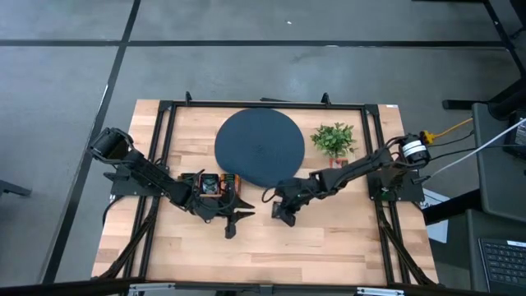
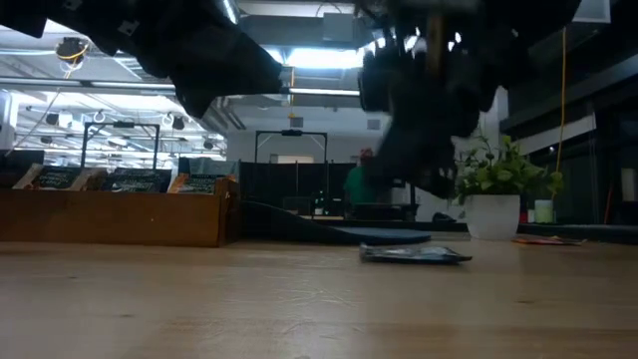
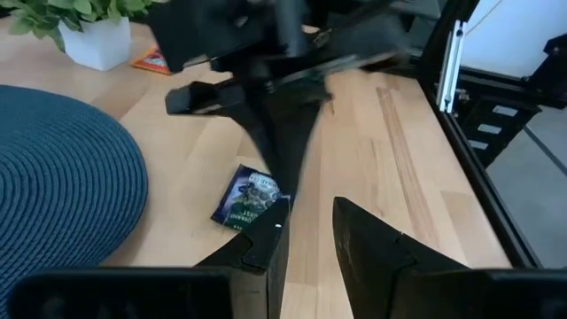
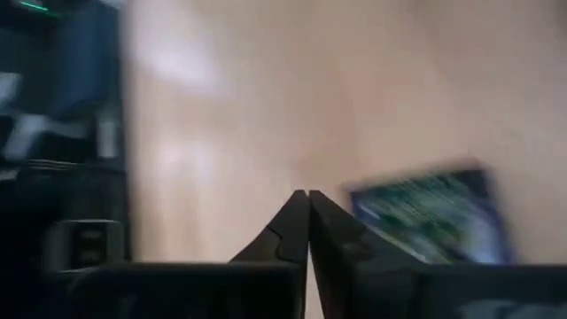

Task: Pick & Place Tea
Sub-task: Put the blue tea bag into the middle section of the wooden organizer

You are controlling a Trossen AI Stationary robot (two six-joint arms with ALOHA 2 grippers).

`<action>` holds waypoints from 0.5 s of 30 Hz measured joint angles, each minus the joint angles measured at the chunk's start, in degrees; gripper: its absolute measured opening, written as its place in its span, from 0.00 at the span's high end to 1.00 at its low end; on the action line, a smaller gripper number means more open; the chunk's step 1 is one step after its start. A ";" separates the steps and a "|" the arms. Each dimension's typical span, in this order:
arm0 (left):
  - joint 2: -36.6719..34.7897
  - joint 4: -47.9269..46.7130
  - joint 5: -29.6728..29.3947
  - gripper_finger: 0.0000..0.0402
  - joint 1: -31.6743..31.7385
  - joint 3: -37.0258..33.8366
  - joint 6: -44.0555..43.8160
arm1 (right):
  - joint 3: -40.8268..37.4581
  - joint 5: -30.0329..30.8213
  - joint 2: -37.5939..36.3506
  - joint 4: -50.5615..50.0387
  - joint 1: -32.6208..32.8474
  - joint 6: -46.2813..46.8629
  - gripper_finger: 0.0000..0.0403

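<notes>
One dark green-blue tea sachet [image 3: 246,202] lies flat on the wood just off the round dark disc [image 1: 259,148]; it also shows as sachet [image 1: 267,196], sachet [image 2: 414,254] and sachet [image 4: 434,217]. My right gripper [image 4: 307,195] is shut and hangs just above and beside it, right gripper [image 1: 283,215]. My left gripper [image 3: 310,208] is open and empty a little to the sachet's left, left gripper [image 1: 238,220]. More sachets stand in a small wooden box [image 1: 209,185] under my left arm. An orange sachet [image 3: 151,60] lies by the plant pot.
A small green plant in a white pot [image 1: 333,140] stands right of the disc. The wooden box [image 2: 120,214] sits left of centre. A black metal frame [image 1: 374,123] borders the table. Bare wood [image 1: 263,251] lies toward the near edge.
</notes>
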 joint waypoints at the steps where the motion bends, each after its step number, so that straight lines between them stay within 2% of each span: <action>1: -0.02 0.23 0.00 0.79 0.00 0.00 -0.02 | 0.04 -0.88 -0.02 2.11 0.21 -0.09 0.97; 6: -0.02 -0.34 0.24 0.79 -0.02 0.67 -1.91 | 0.07 -6.51 -0.12 3.71 1.25 1.57 0.98; 9: -0.02 -1.11 0.80 0.79 -0.02 2.50 -0.69 | 0.07 -5.81 -0.13 0.98 2.14 3.09 0.98; 15: 2.84 -10.57 0.01 0.79 0.59 8.16 -0.53 | 0.11 6.53 -3.88 -1.01 6.41 3.01 0.98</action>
